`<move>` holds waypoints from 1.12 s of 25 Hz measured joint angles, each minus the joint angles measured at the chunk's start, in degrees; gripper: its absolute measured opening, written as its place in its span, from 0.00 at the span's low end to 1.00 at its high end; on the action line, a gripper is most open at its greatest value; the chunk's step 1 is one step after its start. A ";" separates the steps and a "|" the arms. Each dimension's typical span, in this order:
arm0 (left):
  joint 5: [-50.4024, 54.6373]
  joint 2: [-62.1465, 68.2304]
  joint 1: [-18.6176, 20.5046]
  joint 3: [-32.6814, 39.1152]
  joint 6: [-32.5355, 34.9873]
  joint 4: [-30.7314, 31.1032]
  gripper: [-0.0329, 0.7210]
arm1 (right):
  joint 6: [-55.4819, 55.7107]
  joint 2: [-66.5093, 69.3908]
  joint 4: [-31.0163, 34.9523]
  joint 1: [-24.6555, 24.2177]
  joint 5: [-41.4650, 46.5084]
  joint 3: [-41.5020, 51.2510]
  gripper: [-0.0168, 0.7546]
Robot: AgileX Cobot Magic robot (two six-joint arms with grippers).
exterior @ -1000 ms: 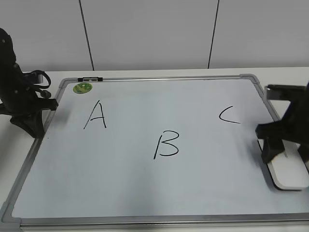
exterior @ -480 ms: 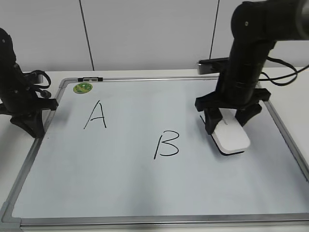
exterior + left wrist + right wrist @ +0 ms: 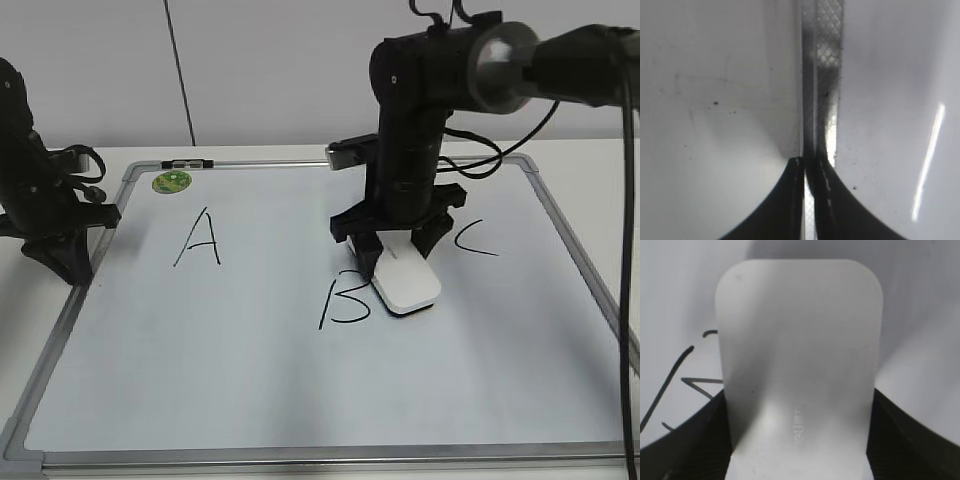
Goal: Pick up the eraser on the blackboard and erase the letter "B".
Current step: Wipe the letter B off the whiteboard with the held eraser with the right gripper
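We hold the eraser [image 3: 406, 281] clamped across its long sides in our right gripper [image 3: 399, 249], just beside the letter "B" [image 3: 345, 298] on the blackboard [image 3: 250, 380]; it looks light, rigid, smooth-sided. Left gripper's [image 3: 810, 167] jaws together.

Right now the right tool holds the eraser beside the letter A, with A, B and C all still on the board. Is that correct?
Not quite. The right tool holds the eraser beside the B, not the A. The exterior view shows it. C and the others remain on the board.
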 joint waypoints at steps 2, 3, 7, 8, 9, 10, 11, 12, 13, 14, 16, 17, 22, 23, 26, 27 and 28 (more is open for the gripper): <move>0.00 0.00 0.00 0.00 0.00 0.00 0.07 | 0.10 1.36 0.02 0.32 0.15 -1.24 0.70; 0.00 0.00 0.00 0.00 0.00 0.00 0.07 | 0.10 1.84 0.02 0.36 0.15 -1.54 0.70; 0.00 0.00 0.00 0.00 0.00 0.00 0.07 | 0.12 2.34 0.12 0.46 0.70 -2.26 0.70; 0.00 0.00 0.00 0.00 0.00 0.00 0.07 | 0.12 2.34 0.26 0.46 0.70 -2.24 0.70; 0.00 0.00 0.00 0.00 0.00 0.00 0.07 | 0.12 2.37 0.41 0.46 0.74 -2.24 0.70; 0.00 0.00 0.00 0.00 0.00 0.00 0.07 | 0.12 2.37 0.56 0.46 0.74 -2.24 0.70; 0.00 0.00 0.00 0.00 0.00 0.00 0.07 | 0.12 2.37 0.67 0.46 0.83 -2.24 0.70; 0.00 0.00 0.00 0.00 0.00 0.00 0.07 | 0.12 2.37 0.71 0.58 0.83 -2.24 0.70; 0.00 0.00 0.00 0.00 0.00 0.00 0.07 | 0.22 2.37 0.57 0.81 0.83 -2.24 0.70; 0.00 0.00 0.00 0.00 0.00 0.00 0.07 | 0.22 2.37 0.47 1.11 0.83 -2.24 0.70; 0.08 0.00 0.00 0.00 0.00 -0.12 0.07 | 0.22 2.46 0.21 1.73 0.83 -2.24 0.70; 0.08 0.00 0.00 0.00 0.00 -0.12 0.07 | 0.22 2.46 0.11 2.60 0.83 -2.24 0.70; 0.08 0.00 0.00 0.00 0.00 -0.32 0.07 | 0.22 2.58 -0.34 6.52 0.83 -2.37 0.70; 0.08 0.00 0.00 0.00 0.00 -0.32 0.07 | 0.22 2.68 -0.34 6.78 0.83 -2.37 0.70; 0.08 0.00 0.00 0.00 0.00 -0.45 0.07 | 0.22 2.68 -0.34 9.87 0.83 -2.37 0.70; 0.08 0.00 0.00 0.00 0.00 -0.48 0.07 | 0.22 2.68 -0.34 10.72 0.83 -2.37 0.70; 0.08 0.00 0.00 0.00 0.00 -0.48 0.07 | 0.22 2.79 -0.02 11.42 0.83 -2.37 0.70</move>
